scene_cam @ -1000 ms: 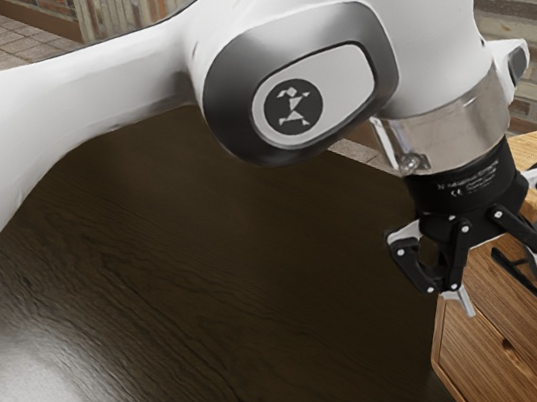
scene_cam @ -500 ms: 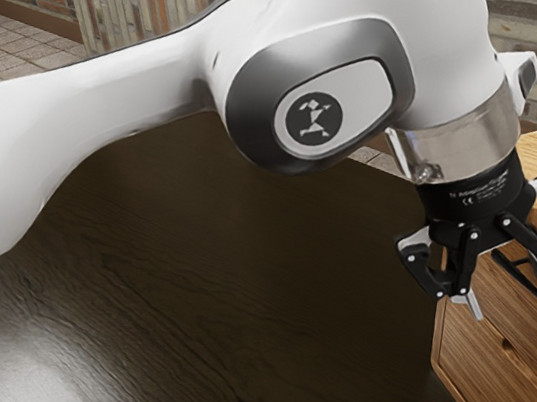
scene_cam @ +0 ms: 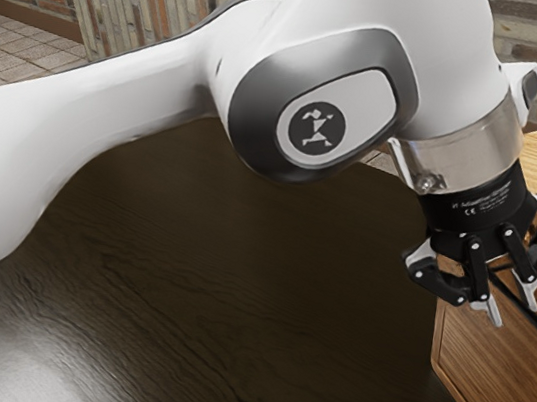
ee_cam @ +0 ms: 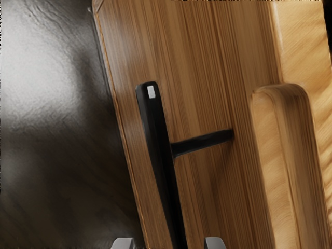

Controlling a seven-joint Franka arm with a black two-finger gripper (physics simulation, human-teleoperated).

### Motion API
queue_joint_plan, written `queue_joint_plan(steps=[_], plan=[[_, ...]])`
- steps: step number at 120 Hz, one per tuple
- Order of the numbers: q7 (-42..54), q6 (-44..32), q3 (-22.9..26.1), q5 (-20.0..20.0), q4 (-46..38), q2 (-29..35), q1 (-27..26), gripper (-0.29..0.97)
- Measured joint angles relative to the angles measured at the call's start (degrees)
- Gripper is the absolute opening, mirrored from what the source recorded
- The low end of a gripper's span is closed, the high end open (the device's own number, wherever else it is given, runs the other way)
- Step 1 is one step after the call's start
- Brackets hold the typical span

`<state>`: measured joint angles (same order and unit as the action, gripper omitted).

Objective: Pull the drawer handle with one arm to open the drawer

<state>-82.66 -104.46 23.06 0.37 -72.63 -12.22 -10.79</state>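
The arm [scene_cam: 156, 144] has advanced toward the exterior view's right, setting the jaws astride the black drawer handle [ee_cam: 158, 155]. The jaws stand apart, unclamped. The drawer [ee_cam: 207, 78] stands at the exterior view's right, with open dark surface [scene_cam: 178, 329] before its front.

Joint cap [scene_cam: 318, 128]: black disc, white angular emblem, no lettering. Wrist collar [scene_cam: 478, 200]: fine white print, too small for me to read. Drawer handle [ee_cam: 162, 171]: blank pale square at its end.
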Motion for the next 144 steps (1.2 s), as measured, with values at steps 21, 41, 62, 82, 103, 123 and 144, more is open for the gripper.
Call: queue_joint_plan(steps=[21, 41, 62, 82, 103, 123, 144], plan=[[-0.5, 0.2, 0.0, 0.0, -0.8, 0.7, 0.1, -0.04], [-0.8, 0.1, -0.1, -0.1, -3.3, 2.9, 0.2, -0.08], [-1.1, 0.1, -0.2, -0.3, -5.4, 5.0, 0.4, -0.10], [-1.2, -0.2, -0.2, -0.6, -7.8, 6.8, 0.7, -0.11], [-1.3, -0.7, -0.4, -1.3, -10.5, 9.2, 1.0, -0.11], [-1.3, -1.2, -0.8, -2.0, -13.3, 11.5, 1.0, -0.11], [-1.3, -1.9, -1.6, -2.8, -15.8, 13.8, 0.7, -0.11]])
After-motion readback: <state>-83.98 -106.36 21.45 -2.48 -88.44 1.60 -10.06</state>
